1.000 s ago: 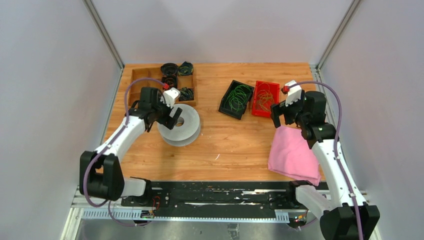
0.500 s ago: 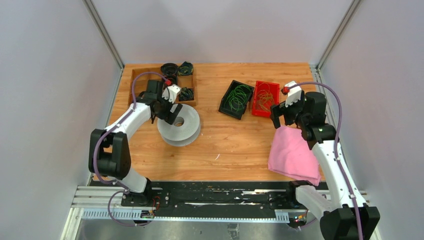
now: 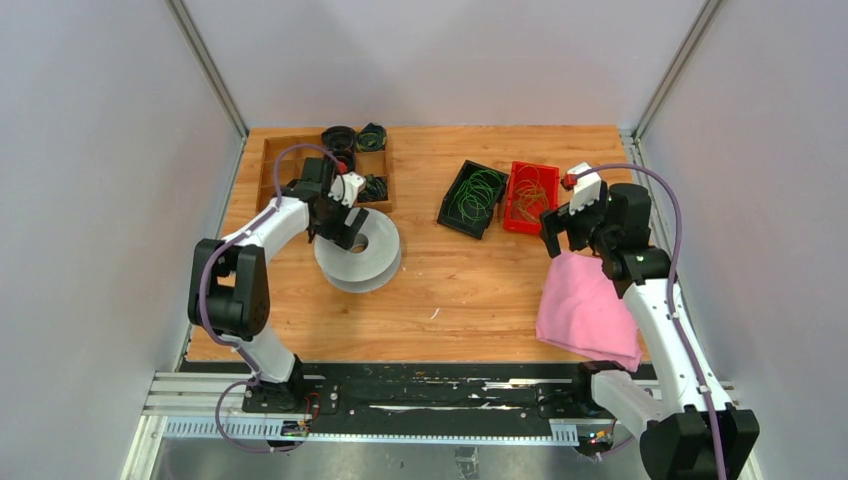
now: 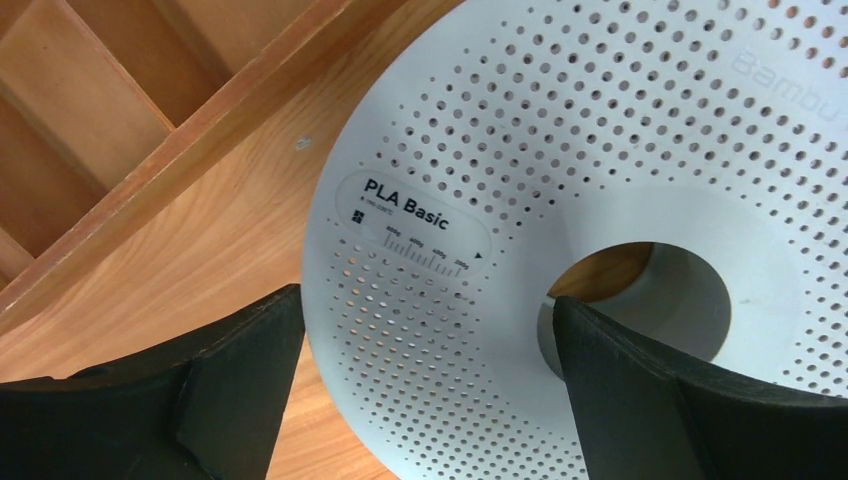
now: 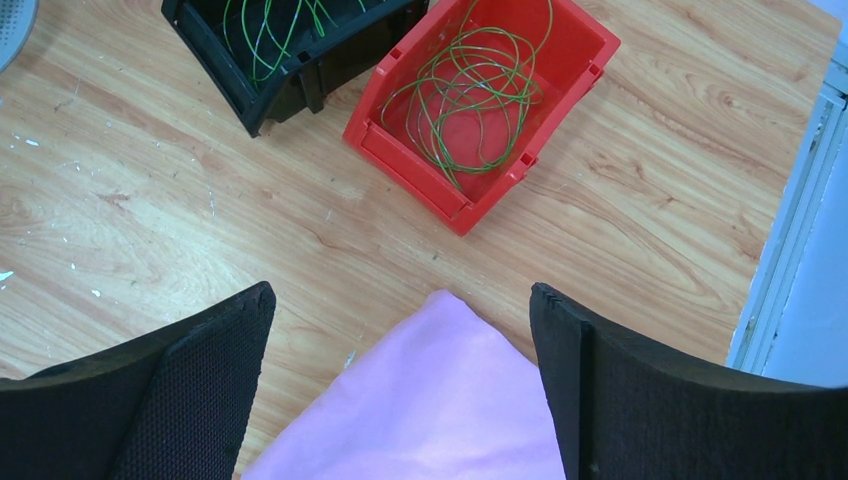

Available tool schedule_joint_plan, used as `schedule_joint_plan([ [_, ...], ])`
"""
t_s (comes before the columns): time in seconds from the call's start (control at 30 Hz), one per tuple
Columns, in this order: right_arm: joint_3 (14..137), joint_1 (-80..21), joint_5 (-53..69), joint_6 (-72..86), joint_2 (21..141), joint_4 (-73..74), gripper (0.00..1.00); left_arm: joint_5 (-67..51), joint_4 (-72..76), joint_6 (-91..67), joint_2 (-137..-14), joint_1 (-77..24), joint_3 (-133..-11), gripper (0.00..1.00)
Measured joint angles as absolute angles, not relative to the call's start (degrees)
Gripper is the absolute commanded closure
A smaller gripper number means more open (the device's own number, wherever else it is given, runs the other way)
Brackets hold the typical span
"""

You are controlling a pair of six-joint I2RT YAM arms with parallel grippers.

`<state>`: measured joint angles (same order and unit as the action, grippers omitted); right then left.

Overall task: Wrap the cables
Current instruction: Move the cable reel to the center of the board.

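The cables lie as loose loops in two bins: green wires (image 3: 481, 194) (image 5: 268, 34) in a black bin (image 3: 452, 210), olive-green wires (image 3: 530, 196) (image 5: 474, 96) in a red bin (image 3: 512, 224) (image 5: 420, 170). A grey perforated spool (image 3: 360, 258) (image 4: 620, 130) lies flat on the table. My left gripper (image 3: 338, 222) (image 4: 425, 305) hangs open over the spool's left part, one finger outside the rim, the other at the centre hole. My right gripper (image 3: 562, 230) (image 5: 400, 295) is open above a pink cloth's corner, just short of the red bin.
The pink cloth (image 3: 588, 312) (image 5: 440, 410) lies at the right front. A wooden compartment tray (image 3: 275, 158) (image 4: 200, 130) at the back left holds small dark cord bundles (image 3: 372, 187), with two more (image 3: 340, 135) at its far edge. Side walls stand close.
The left arm has folded in: its elbow swung toward the table and the gripper came down closer to the spool. The right arm has not moved.
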<state>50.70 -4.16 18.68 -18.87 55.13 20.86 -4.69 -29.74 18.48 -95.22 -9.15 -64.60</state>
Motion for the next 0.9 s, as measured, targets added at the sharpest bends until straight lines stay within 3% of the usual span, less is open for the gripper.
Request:
schedule_joint_plan([
  [0.23, 50.5, -4.16, 18.7, -19.2, 56.07, 20.84, 0.04, -4.1, -29.74, 18.26, -93.73, -13.17, -62.76, 0.12],
  [0.63, 50.48, -4.69, 18.59, -19.35, 58.02, 20.84, 0.05, -3.57, -30.87, 13.85, -92.62, -31.18, -62.0, 0.25],
  [0.9, 50.46, -4.86, 18.24, -19.38, 59.92, 20.82, 0.05, -3.77, -28.51, 9.3, -96.92, -38.39, -66.15, 0.25],
])
